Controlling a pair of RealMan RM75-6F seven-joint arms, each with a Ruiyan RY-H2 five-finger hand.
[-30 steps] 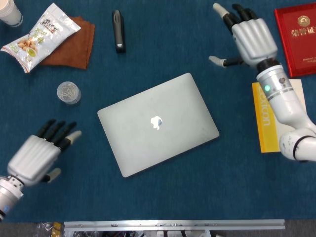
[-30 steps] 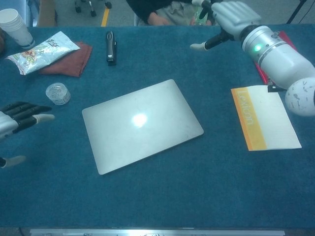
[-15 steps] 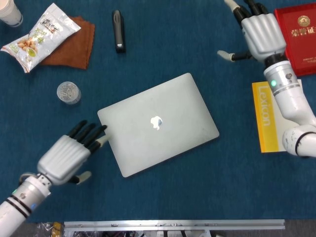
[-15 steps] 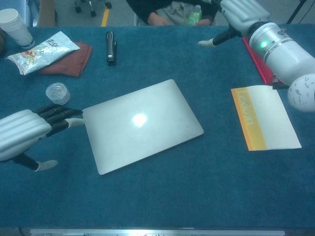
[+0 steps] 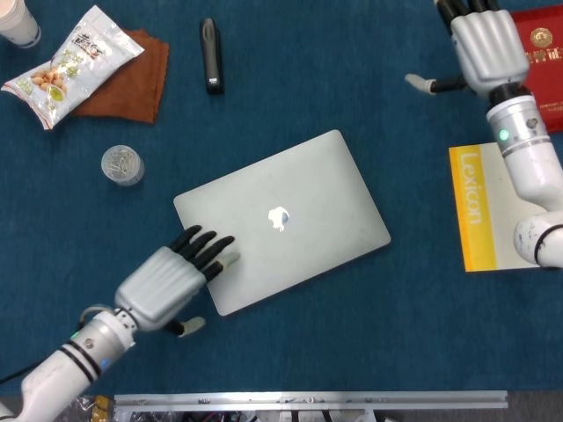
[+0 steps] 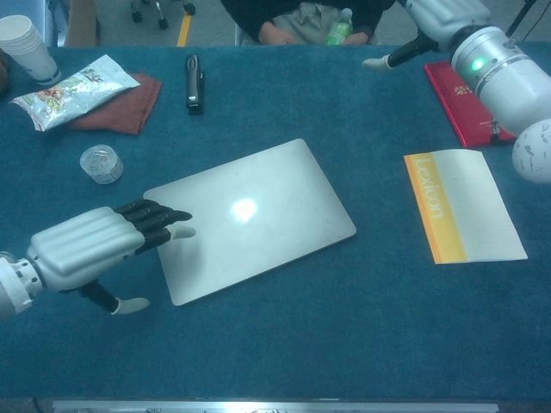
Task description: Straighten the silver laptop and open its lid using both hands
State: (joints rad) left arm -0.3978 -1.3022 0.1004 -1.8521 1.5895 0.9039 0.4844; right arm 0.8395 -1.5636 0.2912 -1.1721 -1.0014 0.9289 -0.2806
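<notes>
The silver laptop lies shut and turned askew in the middle of the blue table. My left hand is open, its fingers stretched over the lid's near left corner; whether they touch it I cannot tell. Far off at the back right, my right hand hangs open above the table, thumb out to the left, holding nothing.
A yellow and white book lies right of the laptop, a red booklet behind it. At the back left are a snack bag on a brown cloth, a black device and a small clear jar.
My left hand has moved right from the table's left edge until its fingers lie over the laptop's corner. My right hand has drifted further back and to the right.
</notes>
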